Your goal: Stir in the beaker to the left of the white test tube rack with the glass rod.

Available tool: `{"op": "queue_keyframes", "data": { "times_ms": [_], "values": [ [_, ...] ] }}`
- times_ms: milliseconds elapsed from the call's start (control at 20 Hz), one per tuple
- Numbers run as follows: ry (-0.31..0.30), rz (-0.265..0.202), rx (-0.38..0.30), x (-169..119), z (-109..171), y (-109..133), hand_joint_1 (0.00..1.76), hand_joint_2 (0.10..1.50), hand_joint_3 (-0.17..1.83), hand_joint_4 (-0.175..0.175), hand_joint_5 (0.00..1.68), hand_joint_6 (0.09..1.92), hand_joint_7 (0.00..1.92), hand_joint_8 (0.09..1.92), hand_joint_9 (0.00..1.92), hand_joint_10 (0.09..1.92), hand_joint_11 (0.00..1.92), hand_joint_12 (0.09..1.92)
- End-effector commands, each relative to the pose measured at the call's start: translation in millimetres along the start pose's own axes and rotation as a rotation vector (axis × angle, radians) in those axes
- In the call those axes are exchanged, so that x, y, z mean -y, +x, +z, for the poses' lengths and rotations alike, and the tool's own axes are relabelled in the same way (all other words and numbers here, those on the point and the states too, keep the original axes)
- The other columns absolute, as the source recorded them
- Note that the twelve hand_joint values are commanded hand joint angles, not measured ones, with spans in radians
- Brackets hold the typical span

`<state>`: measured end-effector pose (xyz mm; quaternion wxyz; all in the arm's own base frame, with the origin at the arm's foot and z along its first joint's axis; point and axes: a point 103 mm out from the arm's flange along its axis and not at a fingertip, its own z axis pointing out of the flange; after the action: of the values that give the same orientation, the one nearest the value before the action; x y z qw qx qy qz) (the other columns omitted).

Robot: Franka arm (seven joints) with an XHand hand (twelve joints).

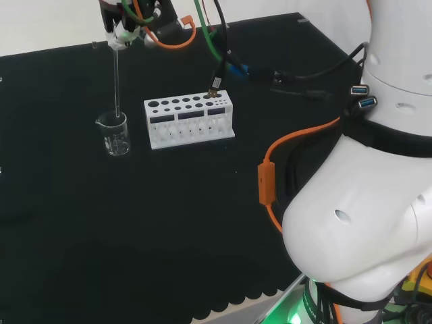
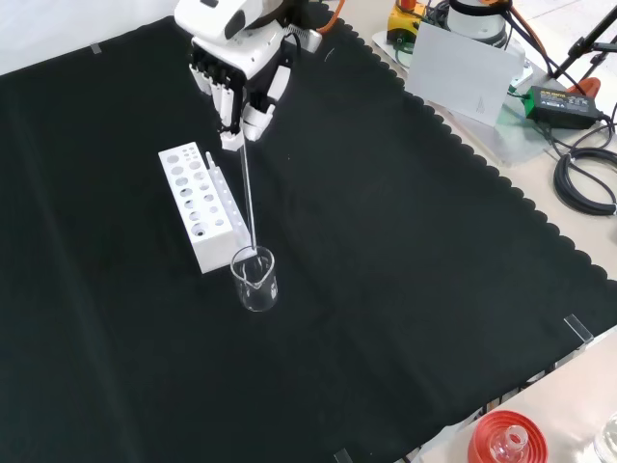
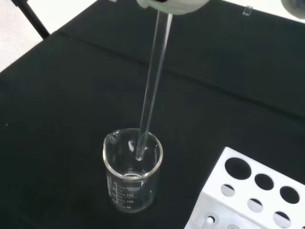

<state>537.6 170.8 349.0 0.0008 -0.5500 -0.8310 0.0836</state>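
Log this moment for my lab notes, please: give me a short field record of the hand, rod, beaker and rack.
hand: above the bench, fingers curled round the rod's top
glass rod: near upright, lower end inside the beaker's mouth, short of the bottom
beaker: clear, upright, looks empty
test tube rack: white, holes empty, beside the beaker, apart from it
surface: black cloth
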Motion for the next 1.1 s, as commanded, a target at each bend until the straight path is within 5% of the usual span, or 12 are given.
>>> {"op": "queue_keyframes", "data": {
  "times_ms": [50,650,1100],
  "values": [
    [0.022,-0.014,0.005,-7.6,13.2,4.8,1.33,1.04,-0.17,-0.175,1.38,0.16,1.47,0.36,1.90,0.14,1.68,0.61],
    [0.067,-0.035,-0.014,-25.4,50.2,8.1,1.32,1.02,-0.17,-0.175,1.42,0.23,1.48,0.22,1.91,0.12,1.68,0.61],
    [0.104,-0.067,-0.001,-49.3,73.8,36.8,1.32,1.02,-0.17,-0.175,1.42,0.23,1.48,0.21,1.91,0.12,1.68,0.61]
  ]
}}
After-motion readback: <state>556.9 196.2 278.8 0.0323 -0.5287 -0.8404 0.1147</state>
